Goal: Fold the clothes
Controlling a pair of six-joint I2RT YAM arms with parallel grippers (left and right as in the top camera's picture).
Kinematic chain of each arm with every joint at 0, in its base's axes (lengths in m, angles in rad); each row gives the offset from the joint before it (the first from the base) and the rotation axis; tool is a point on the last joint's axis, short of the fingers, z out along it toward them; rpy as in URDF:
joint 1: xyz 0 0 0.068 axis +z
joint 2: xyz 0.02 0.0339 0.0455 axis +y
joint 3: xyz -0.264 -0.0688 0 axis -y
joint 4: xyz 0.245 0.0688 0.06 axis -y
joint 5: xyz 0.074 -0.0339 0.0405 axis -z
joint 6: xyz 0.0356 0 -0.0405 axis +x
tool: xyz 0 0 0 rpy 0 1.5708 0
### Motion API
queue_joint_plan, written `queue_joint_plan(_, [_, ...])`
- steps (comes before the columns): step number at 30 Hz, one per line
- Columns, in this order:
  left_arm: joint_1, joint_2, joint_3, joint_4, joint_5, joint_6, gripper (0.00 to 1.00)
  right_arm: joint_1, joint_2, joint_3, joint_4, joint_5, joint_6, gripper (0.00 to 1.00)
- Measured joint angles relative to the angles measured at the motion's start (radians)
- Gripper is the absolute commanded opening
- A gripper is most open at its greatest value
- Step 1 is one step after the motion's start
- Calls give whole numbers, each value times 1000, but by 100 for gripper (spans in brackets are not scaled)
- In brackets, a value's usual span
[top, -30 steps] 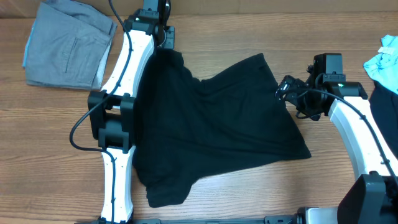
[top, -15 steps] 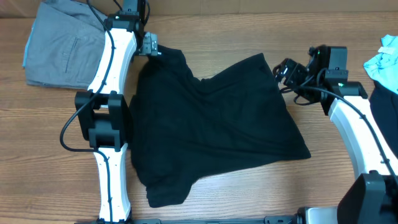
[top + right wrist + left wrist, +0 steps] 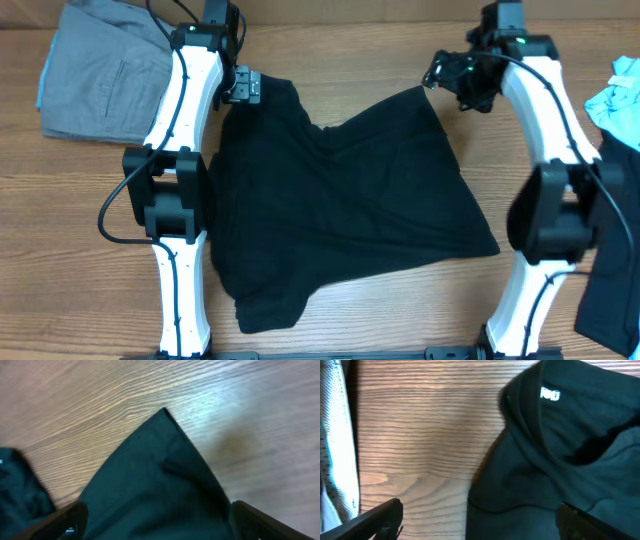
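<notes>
A black short-sleeved shirt point(image 3: 350, 200) lies crumpled and spread out in the middle of the table. My left gripper point(image 3: 243, 87) hovers open at its far left corner. In the left wrist view the left gripper point(image 3: 480, 522) straddles the shirt's edge point(image 3: 545, 475), with a small white logo point(image 3: 550, 394) on a fold ahead. My right gripper point(image 3: 447, 72) is at the far right corner. In the right wrist view the right gripper point(image 3: 160, 522) stands open with the pointed corner of the shirt point(image 3: 160, 475) between and ahead of its fingers, not pinched.
A folded grey garment point(image 3: 105, 70) lies at the far left, close to the left arm. A light blue garment point(image 3: 615, 100) and a black one point(image 3: 610, 290) lie at the right edge. Bare wooden table point(image 3: 90, 230) shows left of the shirt.
The left gripper has opened, let go of the shirt's far left corner and shifted left. The right arm has swung to the far side, over the shirt's far right corner.
</notes>
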Motion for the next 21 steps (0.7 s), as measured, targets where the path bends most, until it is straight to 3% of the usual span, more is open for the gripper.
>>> queue_joint_plan(13, [0, 0, 0, -34, 23, 0, 100, 138, 143, 32, 46, 179, -69, 79])
queue_joint_plan(21, [0, 0, 0, -39, 23, 0, 100, 142, 171, 39, 40, 218, -74, 78])
